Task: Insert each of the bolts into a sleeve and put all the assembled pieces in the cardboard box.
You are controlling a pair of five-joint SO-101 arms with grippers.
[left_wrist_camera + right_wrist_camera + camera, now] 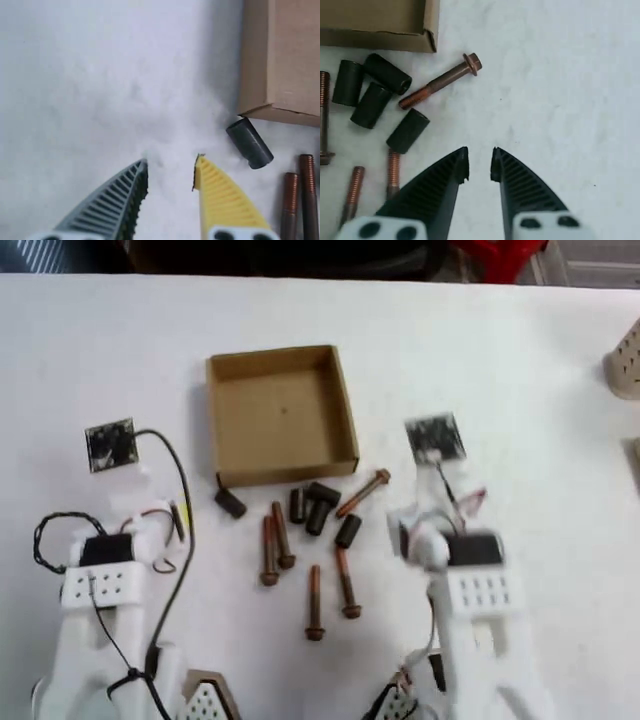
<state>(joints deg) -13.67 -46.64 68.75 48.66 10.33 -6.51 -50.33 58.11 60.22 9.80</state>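
High view, cardboard box [282, 415]: square, open-topped, plain brown board, flat on the white table [520, 360].
Bolts [346, 582]: copper-coloured, threaded shanks, flanged heads; lying loose just in front of the box.
Sleeves [347, 530]: black, smooth, short cylinders, scattered among the bolts, all separate from them.
Left gripper [170, 167]: ribbed fingers, one grey, one yellow; parted wide, holding nothing, near a lone sleeve [249, 142].
Right gripper [479, 162]: black ribbed fingers, narrowly parted, holding nothing, beside the bolts.
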